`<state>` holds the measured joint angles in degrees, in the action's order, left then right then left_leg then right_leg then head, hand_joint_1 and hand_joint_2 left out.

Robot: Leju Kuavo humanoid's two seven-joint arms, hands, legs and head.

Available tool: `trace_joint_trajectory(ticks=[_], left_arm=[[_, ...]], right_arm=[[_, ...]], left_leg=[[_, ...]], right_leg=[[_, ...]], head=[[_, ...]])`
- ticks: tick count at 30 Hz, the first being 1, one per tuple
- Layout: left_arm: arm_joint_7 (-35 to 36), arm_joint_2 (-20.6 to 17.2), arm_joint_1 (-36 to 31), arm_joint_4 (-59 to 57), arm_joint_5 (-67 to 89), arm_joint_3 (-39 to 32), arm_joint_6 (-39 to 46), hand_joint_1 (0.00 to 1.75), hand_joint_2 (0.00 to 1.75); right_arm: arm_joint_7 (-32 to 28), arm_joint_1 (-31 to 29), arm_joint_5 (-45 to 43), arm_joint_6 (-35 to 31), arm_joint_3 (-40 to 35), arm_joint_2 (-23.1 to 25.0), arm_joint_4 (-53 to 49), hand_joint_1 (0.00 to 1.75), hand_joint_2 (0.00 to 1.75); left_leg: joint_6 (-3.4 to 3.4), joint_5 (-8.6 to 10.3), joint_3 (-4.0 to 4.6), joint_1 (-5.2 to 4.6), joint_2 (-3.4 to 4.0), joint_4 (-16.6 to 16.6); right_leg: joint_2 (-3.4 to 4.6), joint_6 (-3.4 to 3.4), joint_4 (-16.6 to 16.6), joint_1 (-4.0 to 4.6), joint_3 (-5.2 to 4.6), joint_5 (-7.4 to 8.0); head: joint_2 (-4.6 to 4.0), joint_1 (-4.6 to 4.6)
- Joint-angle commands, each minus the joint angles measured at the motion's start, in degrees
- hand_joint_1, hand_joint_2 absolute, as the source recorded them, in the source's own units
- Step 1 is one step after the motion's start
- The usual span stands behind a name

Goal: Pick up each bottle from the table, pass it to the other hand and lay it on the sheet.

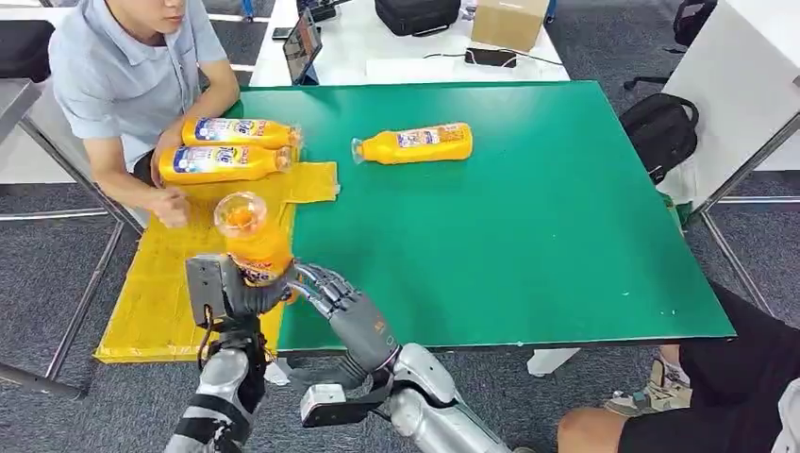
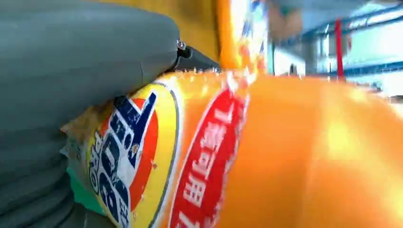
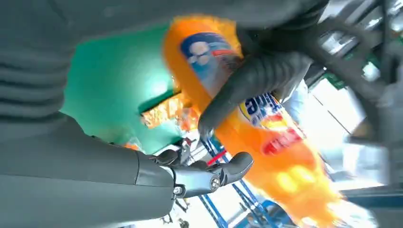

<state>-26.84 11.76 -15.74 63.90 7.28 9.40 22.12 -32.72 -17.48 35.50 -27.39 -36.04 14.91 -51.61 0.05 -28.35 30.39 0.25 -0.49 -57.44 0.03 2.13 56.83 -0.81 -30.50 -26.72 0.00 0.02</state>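
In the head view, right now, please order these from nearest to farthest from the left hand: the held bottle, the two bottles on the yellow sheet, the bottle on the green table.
From the left hand:
1. Held bottle, in its grip.
2. Front bottle on the sheet, ahead.
3. Rear bottle on the sheet, just beyond.
4. Bottle on the green table, ahead to the right.

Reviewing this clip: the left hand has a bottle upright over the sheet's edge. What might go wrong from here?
1. The left hand grips the held bottle low, with most of it above the fingers; it may tip when laid down.
2. The right hand sits open right beside it; a bump could knock it.
3. A person's hand rests on the yellow sheet by two laid bottles, narrowing the landing spot.
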Motion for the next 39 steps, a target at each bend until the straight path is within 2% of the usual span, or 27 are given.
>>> trace_joint_trajectory(ticks=[1, 4, 7, 9, 12, 17, 18, 23, 29, 30, 31, 32, 34, 35, 36, 37, 38, 39], left_arm=[[0.84, -5.43, -12.18, -16.73, 11.67, -1.96, 5.46, 1.75, 1.75], [1.48, -6.84, -18.76, -24.56, 20.24, -2.72, 7.81, 1.75, 1.75], [6.81, -8.44, -24.90, -32.86, 34.09, 1.55, 10.47, 1.75, 1.75], [12.93, -9.36, -29.05, -38.41, 42.92, 5.36, 6.67, 1.75, 1.75], [18.46, -10.25, -32.57, -42.93, 50.18, 9.72, 1.55, 1.75, 1.75], [23.03, -11.34, -36.14, -46.08, 56.17, 12.80, -7.41, 1.75, 1.75], [27.20, -11.80, -37.86, -47.51, 59.42, 15.04, -12.37, 1.75, 1.75], [27.20, -12.03, -38.28, -47.52, 59.39, 14.95, -12.66, 1.75, 1.75], [26.77, -11.62, -38.40, -49.12, 57.51, 11.85, -19.76, 1.75, 1.75], [26.73, -11.60, -38.40, -49.18, 57.60, 11.87, -19.98, 1.59, 1.75], [26.73, -11.50, -38.46, -49.61, 57.58, 11.71, -21.04, 0.54, 1.75], [26.47, -11.54, -38.43, -49.67, 57.38, 11.47, -21.79, 0.40, 1.75], [26.43, -11.60, -38.40, -49.69, 57.36, 11.44, -21.90, 0.40, 1.75], [26.43, -11.60, -38.40, -49.69, 57.36, 11.44, -21.90, 0.28, 1.75], [25.39, -11.54, -38.44, -49.72, 55.89, 10.06, -23.51, 0.31, 1.75], [24.27, -11.40, -38.47, -49.84, 53.86, 8.21, -25.14, 0.24, 1.75], [23.52, -11.45, -38.57, -49.78, 52.99, 7.39, -26.33, 0.31, 1.75], [23.17, -11.38, -38.66, -49.86, 52.46, 6.82, -27.15, 0.24, 1.75]], right_arm=[[0.44, -1.28, 0.60, -0.19, -3.04, -1.64, -1.26, 0.00, 0.00], [0.67, -1.79, 0.42, 1.13, -3.19, -1.39, -1.47, 0.00, 0.00], [0.51, -2.20, 0.04, 2.54, -2.94, -1.34, -1.03, 0.00, 0.00], [0.33, -2.39, -0.08, 3.83, -2.81, -1.45, -1.06, 0.00, 0.00], [0.28, -2.40, -0.15, 5.18, -2.62, -1.63, -1.80, 0.00, 0.00], [-0.06, -1.89, 0.00, 6.49, -2.02, -1.73, -3.21, 0.00, 0.00], [-0.39, -1.83, -0.20, 7.09, -1.75, -1.60, -3.27, 0.00, 0.00], [-0.40, -1.83, -0.21, 7.12, -1.75, -1.56, -3.27, 0.00, 0.00], [-1.78, -2.79, -0.70, 6.89, -1.81, -0.86, -1.82, 0.00, 0.00], [-1.83, -2.84, -0.76, 6.86, -1.79, -0.82, -1.73, 0.00, 0.00], [-2.03, -2.90, -1.05, 6.92, -1.76, -0.70, -1.38, 0.00, 0.00], [-2.08, -2.88, -1.19, 7.03, -1.87, -0.64, -1.08, 0.00, 0.00], [-2.14, -2.76, -1.22, 6.93, -1.87, -0.61, -1.03, 0.00, 0.00], [-2.14, -2.76, -1.22, 6.93, -1.87, -0.61, -1.03, 0.00, 0.00], [-2.43, -2.98, -1.16, 6.83, -2.13, -0.51, -0.30, 0.00, 0.00], [-2.65, -3.22, -1.28, 6.82, -2.21, -0.33, 0.27, 0.00, 0.00], [-3.20, -3.65, -1.65, 6.64, -2.28, -0.08, 1.11, 0.00, 0.00], [-3.58, -4.01, -2.18, 6.67, -2.27, 0.14, 1.70, 0.00, 0.00]], left_leg=[[-0.01, 0.04, 0.03, 0.01, -0.03, 0.00], [-0.03, 0.10, 0.18, 0.10, -0.10, -0.12], [-0.04, 0.11, 0.18, 0.08, -0.05, -0.11], [-0.03, 0.10, 0.17, 0.05, -0.17, -0.11], [0.02, 0.13, 0.16, 0.05, -0.13, -0.12], [-0.01, 0.12, 0.17, 0.08, 0.03, -0.14], [-0.01, 0.10, 0.18, 0.07, 0.07, -0.16], [-0.01, 0.13, 0.20, 0.08, 0.11, -0.14], [0.00, 0.12, 0.19, 0.06, 0.19, -0.13], [0.00, 0.11, 0.16, 0.04, 0.17, -0.11], [0.00, 0.11, 0.16, 0.05, 0.16, -0.10], [-0.01, 0.12, 0.19, 0.08, 0.16, -0.13], [-0.01, 0.11, 0.18, 0.06, 0.11, -0.12], [-0.01, 0.12, 0.19, 0.09, 0.13, -0.14], [-0.01, 0.11, 0.18, 0.06, 0.14, -0.13], [-0.01, 0.11, 0.19, 0.09, 0.14, -0.14], [-0.02, 0.11, 0.20, 0.09, 0.15, -0.15], [-0.01, 0.11, 0.16, 0.04, 0.14, -0.10]], right_leg=[[-0.07, -0.04, -0.01, 0.01, 0.00, 0.02], [-0.15, -0.11, 0.04, 0.11, -0.09, 0.08], [-0.11, -0.11, 0.06, 0.09, -0.10, 0.09], [-0.21, -0.07, 0.06, 0.06, -0.07, 0.04], [-0.17, -0.07, 0.06, 0.05, -0.08, 0.05], [-0.04, -0.24, 0.06, 0.10, -0.11, 0.18], [0.01, -0.22, 0.09, 0.09, -0.16, 0.16], [0.02, -0.23, 0.06, 0.10, -0.17, 0.19], [0.08, -0.22, 0.07, 0.08, -0.17, 0.19], [0.05, -0.21, 0.07, 0.06, -0.14, 0.16], [0.04, -0.20, 0.06, 0.06, -0.14, 0.16], [0.03, -0.23, 0.07, 0.10, -0.15, 0.18], [0.02, -0.21, 0.06, 0.08, -0.14, 0.16], [0.02, -0.24, 0.07, 0.11, -0.15, 0.18], [0.04, -0.22, 0.08, 0.08, -0.16, 0.17], [0.03, -0.24, 0.08, 0.11, -0.15, 0.17], [0.04, -0.24, 0.09, 0.10, -0.17, 0.17], [0.04, -0.21, 0.08, 0.06, -0.15, 0.16]], head=[[0.00, 0.00], [0.00, 0.04], [0.00, 0.02], [0.00, 0.04], [0.00, 0.02], [0.00, 0.02], [0.00, 0.02], [0.00, 0.02], [0.00, 0.02], [0.00, 0.02], [0.00, 0.04], [0.00, 0.02], [0.00, 0.02], [0.00, 0.02], [0.00, 0.02], [0.00, 0.04], [0.00, 0.02], [0.00, 0.04]])
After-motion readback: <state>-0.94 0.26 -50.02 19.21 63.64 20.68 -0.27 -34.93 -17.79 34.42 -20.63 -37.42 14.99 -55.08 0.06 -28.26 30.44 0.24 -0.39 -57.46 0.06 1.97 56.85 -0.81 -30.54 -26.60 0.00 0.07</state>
